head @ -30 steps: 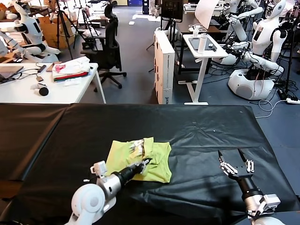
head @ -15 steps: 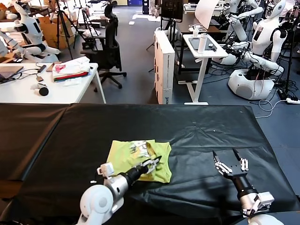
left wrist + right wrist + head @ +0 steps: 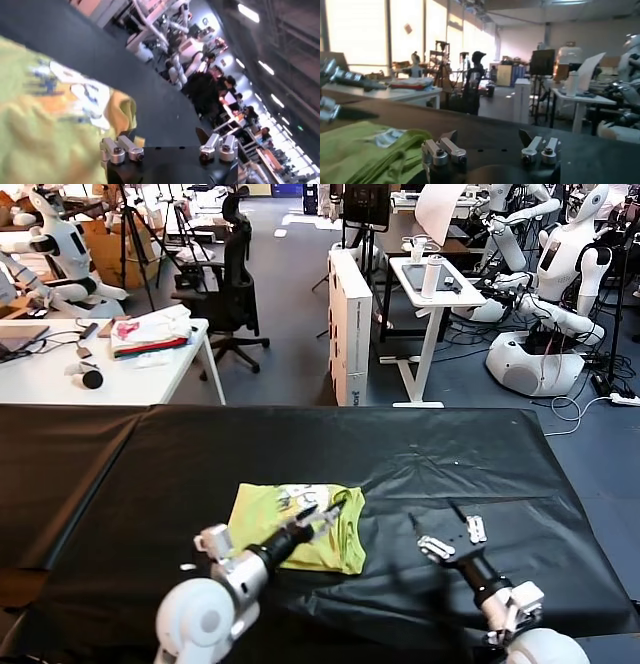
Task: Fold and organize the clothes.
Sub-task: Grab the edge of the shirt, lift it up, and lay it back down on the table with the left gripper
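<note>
The lime yellow-green T-shirt lies folded into a small rectangle on the black table, its white-and-dark print facing up near the far edge. My left gripper hovers over the shirt's right part, open, with nothing between its fingers. In the left wrist view the shirt fills the area beside the open left gripper. My right gripper is open just right of the shirt, a short gap away. The right wrist view shows the open right gripper with the shirt lying off to one side of it.
Black cloth covers the whole table, wrinkled around the shirt. Beyond it stand a white desk with a pile of white, pink and red cloth, an office chair, a white side table and other robots.
My left gripper has opened and let go of a loose upper layer of the shirt, which now lies in creased folds along the right side. My right gripper has moved left, closer to the shirt.
</note>
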Controlling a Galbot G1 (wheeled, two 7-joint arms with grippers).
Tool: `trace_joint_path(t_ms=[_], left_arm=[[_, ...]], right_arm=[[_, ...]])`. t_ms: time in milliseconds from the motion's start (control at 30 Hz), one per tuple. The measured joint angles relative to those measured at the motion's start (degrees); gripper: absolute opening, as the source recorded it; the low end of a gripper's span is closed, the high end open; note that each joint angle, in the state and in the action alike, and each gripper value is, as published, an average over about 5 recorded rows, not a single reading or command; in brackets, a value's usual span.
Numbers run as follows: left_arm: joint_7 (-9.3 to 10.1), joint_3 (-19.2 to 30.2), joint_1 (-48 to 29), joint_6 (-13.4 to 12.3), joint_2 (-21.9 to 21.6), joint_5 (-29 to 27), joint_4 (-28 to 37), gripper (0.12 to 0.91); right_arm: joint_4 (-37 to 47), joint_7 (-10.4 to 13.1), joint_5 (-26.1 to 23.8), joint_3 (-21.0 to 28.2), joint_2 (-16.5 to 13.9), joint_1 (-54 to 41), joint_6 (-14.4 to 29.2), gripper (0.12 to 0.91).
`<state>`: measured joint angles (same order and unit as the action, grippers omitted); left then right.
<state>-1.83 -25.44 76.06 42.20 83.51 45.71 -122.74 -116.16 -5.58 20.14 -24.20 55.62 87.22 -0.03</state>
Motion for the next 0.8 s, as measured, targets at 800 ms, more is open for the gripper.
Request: trace_joint_path(t_ms=[800], left_arm=[[-0.54, -6.21, 5.28, -4.25, -2.27, -8.89, -1.53, 0.907]], right_arm=[[5.56, 12.26, -7.6, 25.5, 1.87, -18.37, -10.37, 0.907]])
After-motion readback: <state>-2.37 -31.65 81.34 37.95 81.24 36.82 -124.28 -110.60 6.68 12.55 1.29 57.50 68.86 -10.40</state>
